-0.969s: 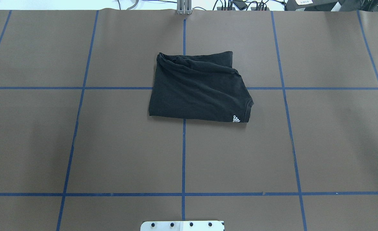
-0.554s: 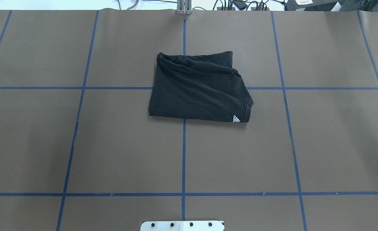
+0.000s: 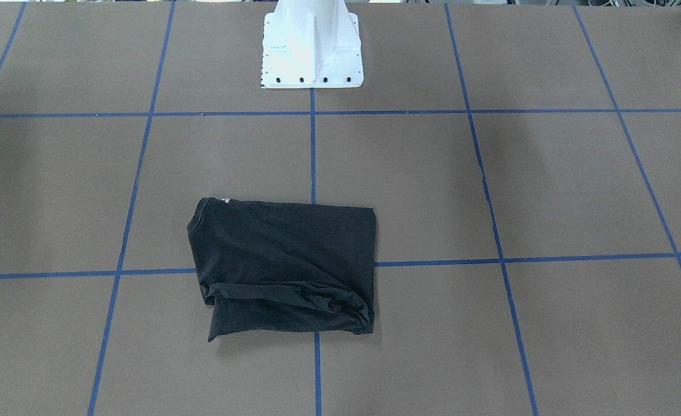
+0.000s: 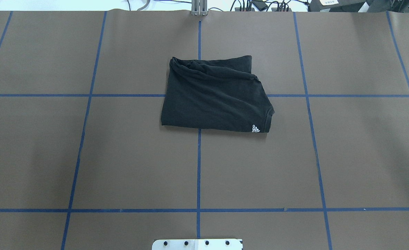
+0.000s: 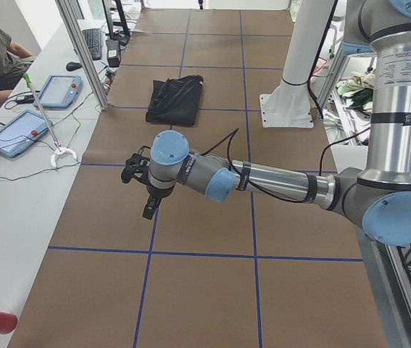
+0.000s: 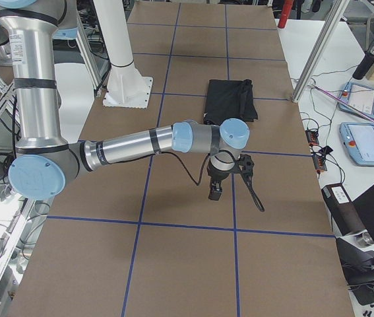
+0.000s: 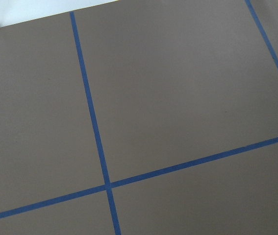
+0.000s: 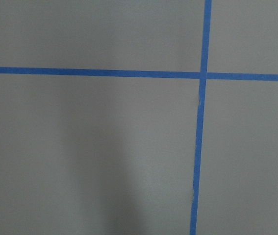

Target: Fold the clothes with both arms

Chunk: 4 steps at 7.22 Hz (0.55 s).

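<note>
At the middle of the bench [image 4: 86, 156] we see the black T-shirt [image 4: 214, 97], folded into a rough rectangle with its plain side up. A small white logo [image 4: 255, 128] shows at the corner nearest the robot's right, and bunched folds run along the far edge. It lies across a crossing of blue tape lines [image 4: 198, 166]. The left arm [image 5: 263, 177] and right arm [image 6: 127, 146] reach over bare bench, well apart from it. We cannot tell whether the left tool [image 5: 143, 192] or the right tool [image 6: 223, 178] is released or clenched.
</note>
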Motion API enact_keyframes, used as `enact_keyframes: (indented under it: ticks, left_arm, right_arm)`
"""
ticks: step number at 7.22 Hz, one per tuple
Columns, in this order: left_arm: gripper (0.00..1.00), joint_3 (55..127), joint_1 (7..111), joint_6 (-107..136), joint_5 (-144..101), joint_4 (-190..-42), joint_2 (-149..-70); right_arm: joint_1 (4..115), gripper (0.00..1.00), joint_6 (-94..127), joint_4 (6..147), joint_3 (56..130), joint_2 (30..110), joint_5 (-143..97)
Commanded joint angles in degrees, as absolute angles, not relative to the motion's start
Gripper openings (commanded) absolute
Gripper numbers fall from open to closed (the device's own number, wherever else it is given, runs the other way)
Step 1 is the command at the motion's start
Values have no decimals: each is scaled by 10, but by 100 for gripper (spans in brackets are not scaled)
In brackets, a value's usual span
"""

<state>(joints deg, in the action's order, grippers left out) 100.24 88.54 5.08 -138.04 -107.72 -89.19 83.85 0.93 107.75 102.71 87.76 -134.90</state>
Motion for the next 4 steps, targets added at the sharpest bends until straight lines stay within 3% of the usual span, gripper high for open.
enact_keyframes:
  ticks: [1, 4]
  left_arm:
    - [99, 1014, 885, 51, -1396, -1077, -889]
    - [99, 1013, 885, 50, -1397, -1078, -883]
  right_arm:
    - [838, 100, 8, 1078, 1038, 878, -1342]
    - [838, 100, 16, 1078, 1064, 890, -1336]
